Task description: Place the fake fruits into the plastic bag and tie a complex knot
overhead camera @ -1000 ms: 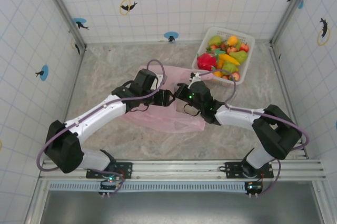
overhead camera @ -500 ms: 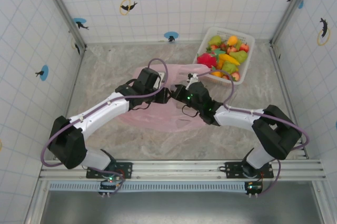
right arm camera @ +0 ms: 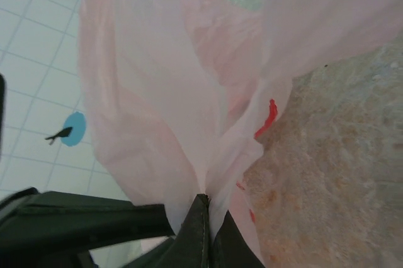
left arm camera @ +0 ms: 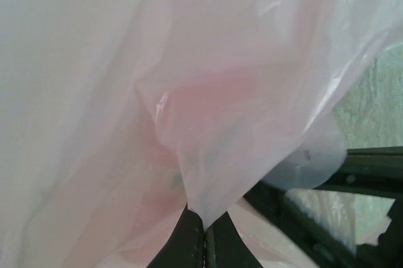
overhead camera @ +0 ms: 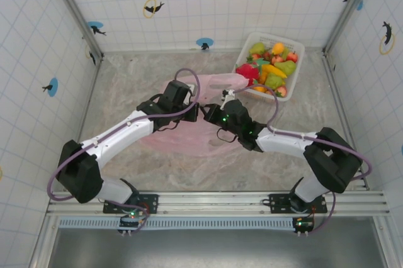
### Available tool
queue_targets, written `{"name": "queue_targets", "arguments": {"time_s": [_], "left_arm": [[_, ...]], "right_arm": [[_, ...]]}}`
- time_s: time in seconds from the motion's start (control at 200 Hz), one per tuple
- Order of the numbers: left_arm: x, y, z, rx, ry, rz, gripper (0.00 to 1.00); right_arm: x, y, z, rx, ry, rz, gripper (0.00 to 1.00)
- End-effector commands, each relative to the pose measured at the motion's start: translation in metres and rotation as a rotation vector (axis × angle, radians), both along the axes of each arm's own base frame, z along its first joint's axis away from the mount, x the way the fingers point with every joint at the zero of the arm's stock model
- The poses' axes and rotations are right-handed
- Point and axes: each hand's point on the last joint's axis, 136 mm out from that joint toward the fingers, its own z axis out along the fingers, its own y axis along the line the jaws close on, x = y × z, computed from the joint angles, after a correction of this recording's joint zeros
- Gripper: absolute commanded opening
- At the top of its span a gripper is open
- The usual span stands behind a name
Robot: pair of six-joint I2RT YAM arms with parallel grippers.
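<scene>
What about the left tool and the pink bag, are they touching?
Touching. In the left wrist view the left tool is closed on a pinched fold of the plastic bag.

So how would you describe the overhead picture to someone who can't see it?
Seen from above, two white-and-black robot arms meet mid-table, their left hand and right hand close together over a thin pink plastic bag on the marbled table. A white basket of colourful fake fruits stands in the far right corner, beside tiled walls.
</scene>
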Motion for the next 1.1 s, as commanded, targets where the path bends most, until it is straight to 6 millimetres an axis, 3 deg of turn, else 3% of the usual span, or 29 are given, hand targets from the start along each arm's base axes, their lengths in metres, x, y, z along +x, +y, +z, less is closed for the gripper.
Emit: {"name": "queue_targets", "arguments": {"time_s": [0.0,0.17,0.22,0.23,0.265,0.39,0.54,0.661,0.781,0.866,0.936,1.096], "left_arm": [[0.001,0.015,0.037,0.022,-0.081,0.025,0.00],[-0.013,0.033,0.064,-0.001,-0.045,-0.013,0.00],[-0.018,0.038,0.064,-0.014,-0.006,-0.025,0.00],[-0.016,0.037,0.074,-0.027,-0.020,-0.028,0.00],[-0.018,0.040,0.080,-0.023,-0.013,-0.031,0.00],[-0.021,0.050,0.092,0.012,0.017,-0.030,0.00],[-0.023,0.047,0.096,0.024,0.072,-0.068,0.00],[-0.017,0.055,0.092,0.064,0.111,-0.056,0.00],[-0.010,0.056,0.102,0.010,0.117,-0.058,0.00],[-0.012,0.047,0.112,-0.064,0.107,-0.095,0.00],[-0.006,0.050,0.118,-0.135,0.109,-0.085,0.00],[-0.011,0.041,0.123,-0.239,0.130,-0.113,0.00]], "right_arm": [[0.007,-0.017,0.018,-0.079,-0.050,-0.039,0.00],[0.012,-0.053,-0.021,-0.250,0.001,-0.075,0.00],[0.013,-0.061,-0.033,-0.293,0.017,-0.079,0.00],[0.013,-0.062,-0.035,-0.301,0.022,-0.081,0.00],[0.014,-0.069,-0.044,-0.333,0.037,-0.088,0.00],[0.013,-0.073,-0.059,-0.371,0.062,-0.062,0.04],[0.011,-0.071,-0.041,-0.364,0.006,-0.030,0.19],[0.006,-0.085,-0.037,-0.420,0.005,-0.013,0.31],[-0.006,-0.097,-0.030,-0.447,-0.014,0.040,0.48],[-0.015,-0.114,-0.019,-0.486,-0.069,0.053,0.64],[-0.024,-0.126,-0.008,-0.480,-0.115,0.063,0.77],[-0.033,-0.169,0.024,-0.448,-0.170,0.001,0.91]]}}
